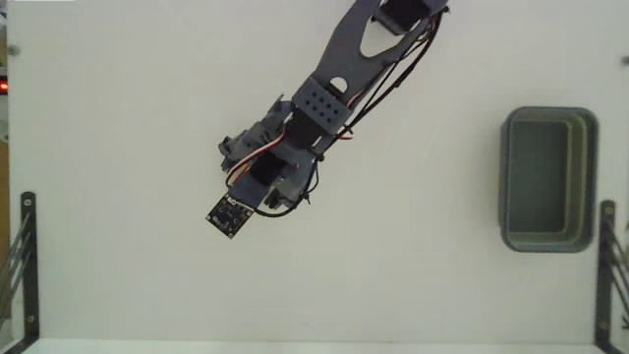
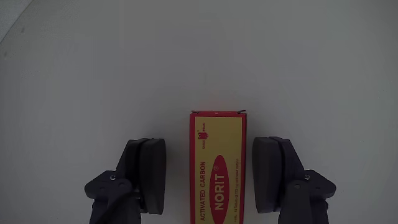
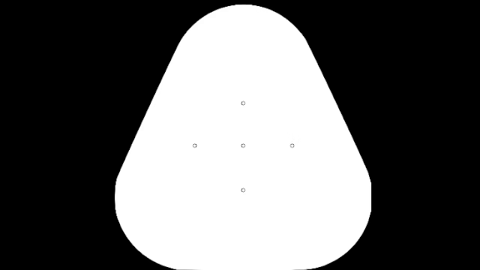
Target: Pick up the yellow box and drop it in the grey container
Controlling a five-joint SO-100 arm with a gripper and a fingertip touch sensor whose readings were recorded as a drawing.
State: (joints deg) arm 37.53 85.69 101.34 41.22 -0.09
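In the wrist view the yellow box (image 2: 216,168) lies flat on the white table, with a red edge and a red oval reading NORIT. My gripper (image 2: 210,142) is open and straddles it. The left finger (image 2: 149,174) stands a clear gap away from the box, and the right finger (image 2: 270,171) is close beside it. In the fixed view the arm reaches down from the top, and its gripper (image 1: 257,182) hides the box. The grey container (image 1: 590,177) stands far off at the right edge, nothing visible inside.
Black metal brackets stand at the lower left (image 1: 25,256) and lower right (image 1: 609,265) of the fixed view. White table stretches between the arm and the container.
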